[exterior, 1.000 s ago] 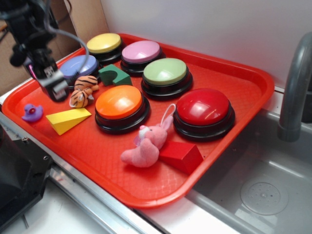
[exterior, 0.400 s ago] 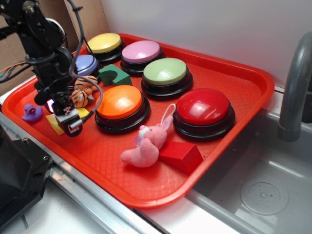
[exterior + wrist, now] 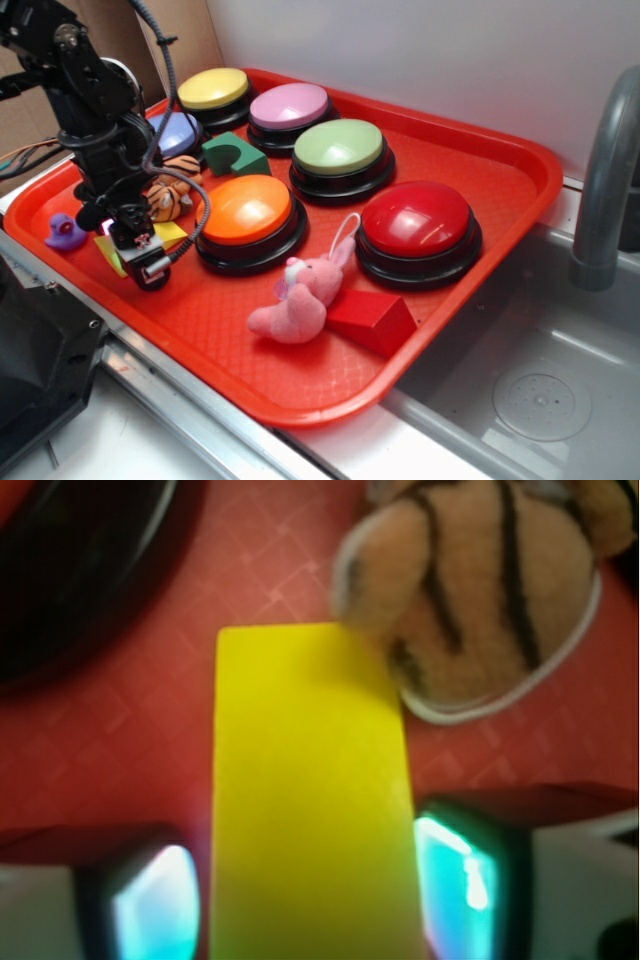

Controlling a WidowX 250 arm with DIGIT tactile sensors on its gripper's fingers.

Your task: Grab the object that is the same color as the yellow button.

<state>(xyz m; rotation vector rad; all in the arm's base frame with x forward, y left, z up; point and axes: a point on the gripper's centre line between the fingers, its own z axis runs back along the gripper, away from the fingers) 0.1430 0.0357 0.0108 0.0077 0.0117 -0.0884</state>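
Observation:
The object, a small yellow wedge block (image 3: 171,234) (image 3: 310,780), lies on the red tray (image 3: 470,150) near its left edge, mostly hidden by my arm in the exterior view. My gripper (image 3: 140,256) (image 3: 310,905) is lowered over it and open, one fingertip on each side of the block. The right pad (image 3: 455,880) is against the block's edge and the left pad (image 3: 150,905) stands a sliver off it. The yellow button (image 3: 213,88) sits at the tray's far left corner.
A striped tiger plush (image 3: 166,195) (image 3: 480,580) touches the wedge's far end. The orange button (image 3: 243,210) is just to the right, and a purple duck (image 3: 65,232) to the left. A green block (image 3: 235,155), a pink bunny (image 3: 300,300), a red wedge (image 3: 375,320) and several other buttons share the tray. A sink (image 3: 540,390) lies to the right.
My gripper came almost straight down onto the yellow wedge, covering most of it. Since 0.4 s ago it has barely shifted.

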